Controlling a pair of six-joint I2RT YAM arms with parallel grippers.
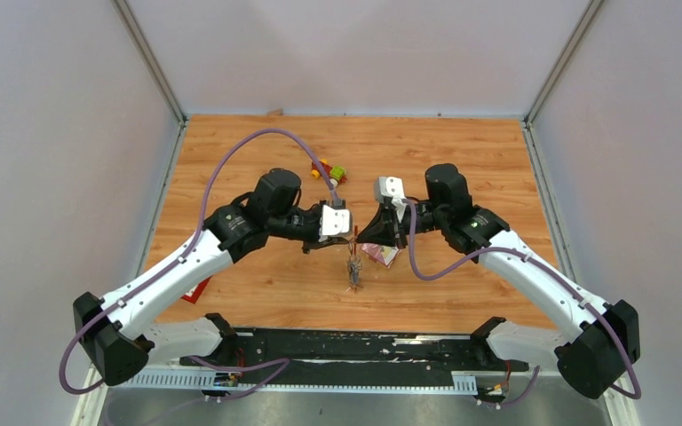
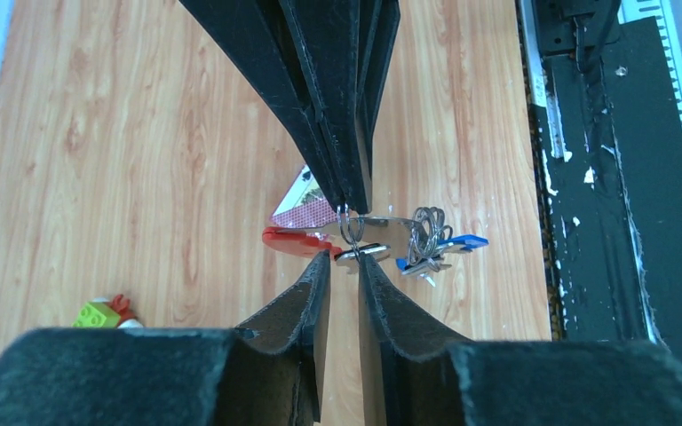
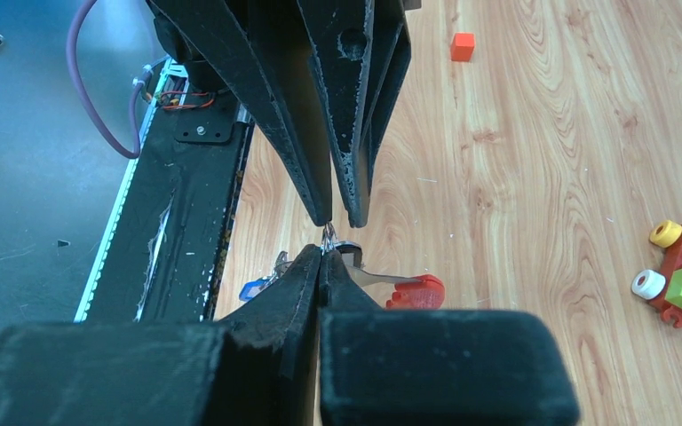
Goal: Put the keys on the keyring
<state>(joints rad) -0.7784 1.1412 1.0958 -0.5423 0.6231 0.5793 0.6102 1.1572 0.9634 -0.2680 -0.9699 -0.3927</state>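
My two grippers meet tip to tip over the middle of the table. My right gripper (image 1: 363, 235) (image 3: 323, 253) is shut on the thin metal ring (image 3: 329, 235) (image 2: 347, 228) of the keyring. Its grey fob (image 3: 375, 278) and red fob (image 3: 419, 291) (image 2: 289, 240) hang off the ring. My left gripper (image 1: 346, 233) (image 2: 344, 259) faces it, jaws a narrow gap apart, tips at the ring and a silver piece (image 2: 361, 255); nothing shows pinched between them. The keys (image 1: 353, 273) dangle below in a bunch; a blue-headed one (image 2: 457, 242) (image 3: 253, 288) shows.
A pink foil packet (image 1: 380, 255) (image 2: 306, 211) lies under the grippers. The toy car (image 1: 329, 172) (image 3: 679, 275) stands behind them. An orange cube (image 3: 463, 46) and a red flat thing (image 1: 197, 290) lie near the left arm. The black base rail (image 1: 346, 346) runs along the near edge.
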